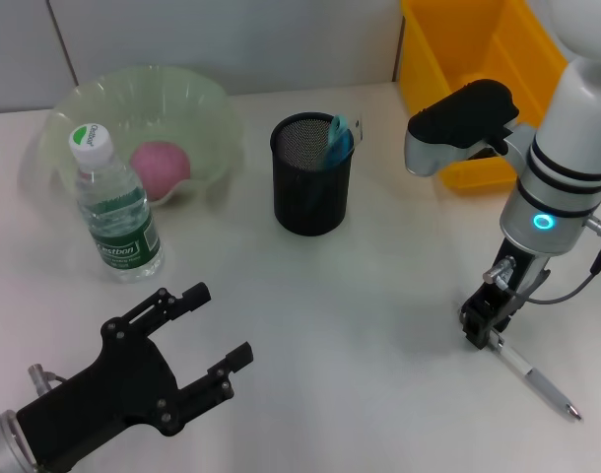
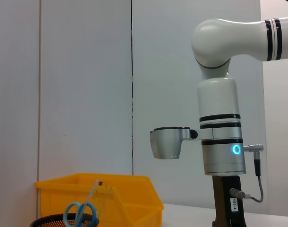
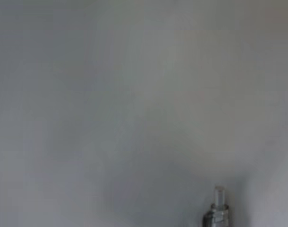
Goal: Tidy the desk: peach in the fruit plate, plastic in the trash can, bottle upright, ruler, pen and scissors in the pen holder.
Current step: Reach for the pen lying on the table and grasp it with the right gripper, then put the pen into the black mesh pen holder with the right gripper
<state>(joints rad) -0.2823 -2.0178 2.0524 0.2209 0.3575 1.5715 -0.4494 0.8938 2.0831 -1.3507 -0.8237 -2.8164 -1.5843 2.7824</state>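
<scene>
The pen (image 1: 533,376) lies on the table at the right, and its end also shows in the right wrist view (image 3: 218,208). My right gripper (image 1: 481,335) is down at the pen's far end, shut on it. The black mesh pen holder (image 1: 311,175) in the middle holds blue-handled scissors (image 1: 338,140) and a clear ruler (image 1: 356,128). A pink peach (image 1: 161,166) lies in the pale green fruit plate (image 1: 133,84). In front of the plate, the bottle (image 1: 113,212) stands upright. My left gripper (image 1: 220,323) hovers open at the front left, holding nothing. Some plastic is in view.
A yellow trash bin (image 1: 478,59) stands at the back right behind the right arm. The left wrist view shows that bin (image 2: 130,198), the pen holder rim (image 2: 63,220) with the scissors (image 2: 80,213) and the ruler (image 2: 99,196), and the right arm (image 2: 219,142).
</scene>
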